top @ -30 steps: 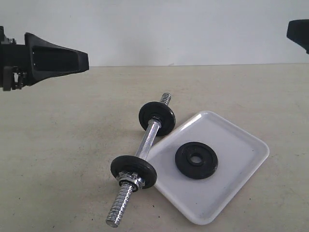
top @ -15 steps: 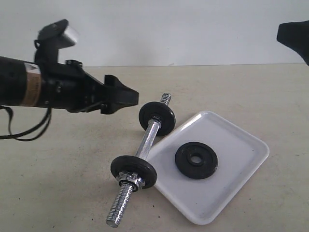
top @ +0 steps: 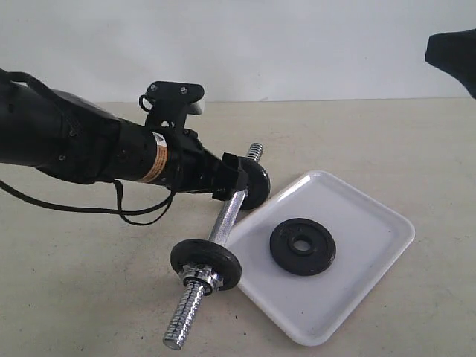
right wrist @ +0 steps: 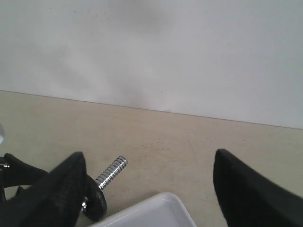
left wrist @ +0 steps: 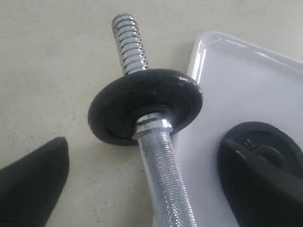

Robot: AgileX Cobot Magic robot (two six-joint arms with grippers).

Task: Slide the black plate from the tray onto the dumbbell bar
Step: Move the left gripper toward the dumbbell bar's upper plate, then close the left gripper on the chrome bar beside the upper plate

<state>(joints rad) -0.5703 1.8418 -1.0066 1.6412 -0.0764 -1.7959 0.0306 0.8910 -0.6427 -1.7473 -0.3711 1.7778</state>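
The black plate (top: 318, 251) lies flat near the middle of the white tray (top: 372, 223). The dumbbell bar (top: 225, 220) rests on the tabletop (top: 89, 282), just left of the tray. The left gripper (left wrist: 142, 144) is spread wide, one finger on each side of the knurled shaft beside the far disc (left wrist: 142, 101), gripping nothing. The right gripper (right wrist: 149, 156) hangs raised at far right, spread and empty.

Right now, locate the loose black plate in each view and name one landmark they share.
Exterior view: black plate flat on the tray, right of centre.
Left wrist view: black plate on the tray, partly behind a gripper finger.
Right wrist view: not in it.
Shared landmark: the dumbbell bar's far threaded end.
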